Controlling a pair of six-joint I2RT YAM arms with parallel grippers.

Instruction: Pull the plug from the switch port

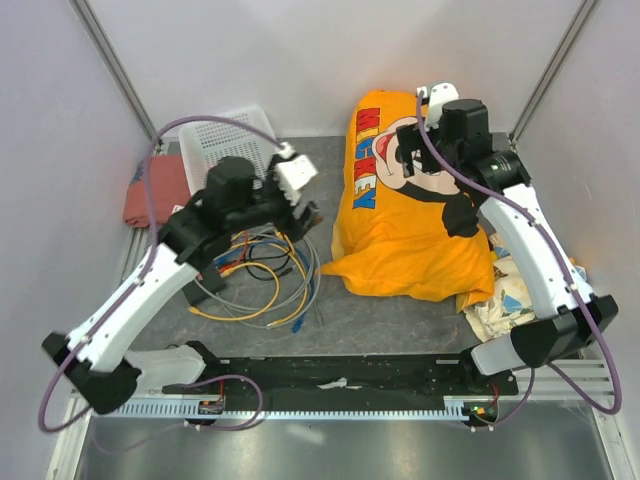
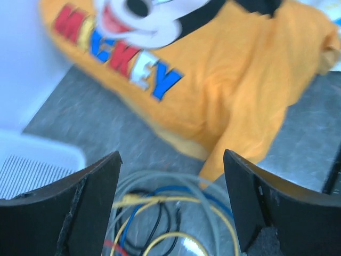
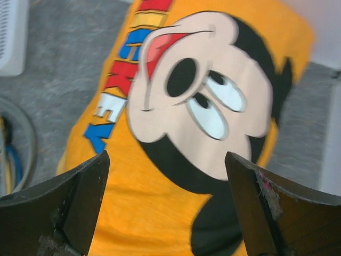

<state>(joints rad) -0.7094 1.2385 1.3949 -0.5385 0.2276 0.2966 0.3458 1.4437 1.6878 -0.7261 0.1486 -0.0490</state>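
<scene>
Since neither tool is on a plug yet, you're at the search-and-approach step, and nothing of the pull itself is done. The switch isn't clearly in view in any camera. My guess is it sits under the left arm, among the cables piled toward the left edge of the desk, but the frames don't settle it. A dark shape shows below the arm there, too hidden to name.

The left tool is released, jaws wide apart, holding nothing and touching nothing. It hangs over the cable loops, and grey, yellow, blue and black strands show between its fingers in the wrist view. No plug or socket row is visible there, and that view is blurred.

The right tool is also released, jaws spread wide and empty. It hovers above the shirt, which is heaped toward the far-right part of the desk, with the printed face straight below the jaws. It isn't touching the cloth; it is well clear of it.

Next move, as I judge it: first find the black box, then follow a cable to its plugged end. Get one tool down to pin the box while the other closes on the plug body, not the cord. The loops overlap badly, so picking the right strand is the risk.

A basket stands in the far-left corner, just beside the cables.
</scene>
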